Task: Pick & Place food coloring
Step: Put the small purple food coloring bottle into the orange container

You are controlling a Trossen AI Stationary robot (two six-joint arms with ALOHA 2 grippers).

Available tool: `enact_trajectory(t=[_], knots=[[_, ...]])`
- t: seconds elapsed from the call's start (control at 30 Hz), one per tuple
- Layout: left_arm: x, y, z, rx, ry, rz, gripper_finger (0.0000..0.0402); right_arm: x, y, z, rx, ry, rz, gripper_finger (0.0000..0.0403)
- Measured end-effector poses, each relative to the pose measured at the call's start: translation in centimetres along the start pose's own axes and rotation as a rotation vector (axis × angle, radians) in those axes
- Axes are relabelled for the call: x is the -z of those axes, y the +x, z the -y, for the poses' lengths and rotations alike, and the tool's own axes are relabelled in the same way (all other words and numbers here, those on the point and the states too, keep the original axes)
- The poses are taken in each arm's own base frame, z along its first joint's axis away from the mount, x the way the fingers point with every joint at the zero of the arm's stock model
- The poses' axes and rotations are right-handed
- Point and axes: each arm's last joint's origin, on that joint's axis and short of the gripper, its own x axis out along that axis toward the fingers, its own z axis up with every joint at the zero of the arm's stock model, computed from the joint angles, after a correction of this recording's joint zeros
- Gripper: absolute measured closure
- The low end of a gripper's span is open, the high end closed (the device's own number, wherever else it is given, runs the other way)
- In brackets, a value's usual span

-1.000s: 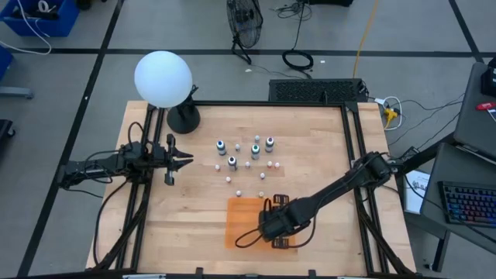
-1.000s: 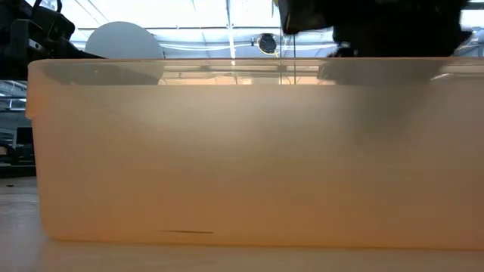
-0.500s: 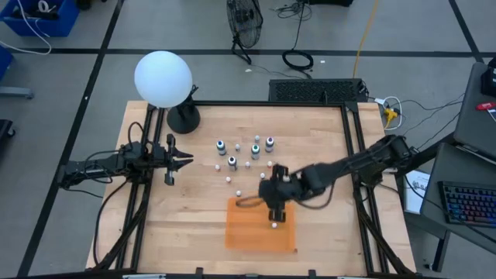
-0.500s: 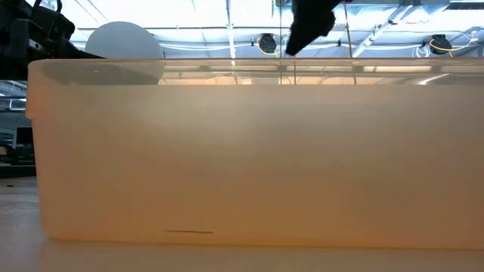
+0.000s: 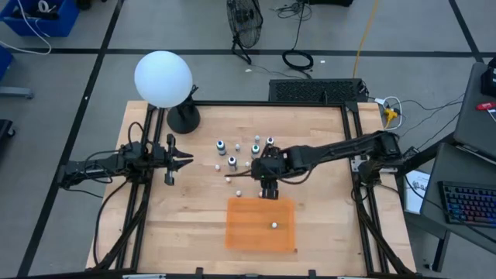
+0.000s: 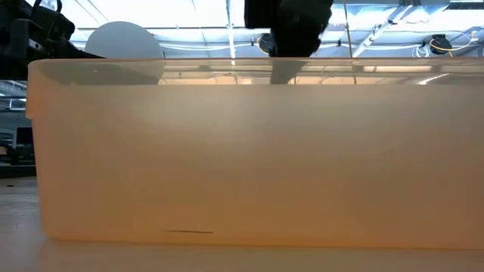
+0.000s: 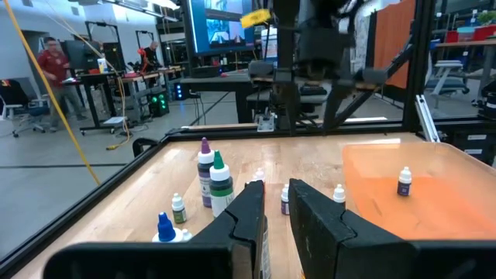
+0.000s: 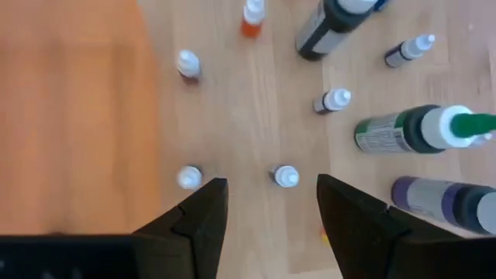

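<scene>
Counting one dropper bottle (image 5: 273, 225) on your orange mat (image 5: 248, 229); the cluster (image 5: 244, 155) remains mid-surface, right gripper (image 5: 268, 186) fingers spread, empty, left gripper (image 5: 180, 160) fingers slightly open, empty.

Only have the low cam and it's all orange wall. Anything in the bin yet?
Observer: One small white bottle stands in the bin, right of its middle.
Operator: Right pincer holding anything?
Observer: No. The right pincer is open and empty, just outside the bin, at the edge of the bottle cluster.
Operator: Left arm?
Observer: The left pincer is slightly open and waits at the table's left side, apart from the cluster.
</scene>
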Motion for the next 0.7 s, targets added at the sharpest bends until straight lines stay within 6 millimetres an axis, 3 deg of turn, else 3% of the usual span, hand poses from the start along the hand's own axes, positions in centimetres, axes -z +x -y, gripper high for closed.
enact_trajectory(t=[0.37,0.7], knots=[[0.0,0.0,0.0,0.000,0.000,0.000,0.0334,0.7,5.3,-1.3,0.021,-0.078,-0.142,0.0217],[0.0,0.0,0.0,0.000,0.000,0.000,0.0334,1.1,6.9,-2.7,-0.010,-0.116,-0.171,0.0216]])
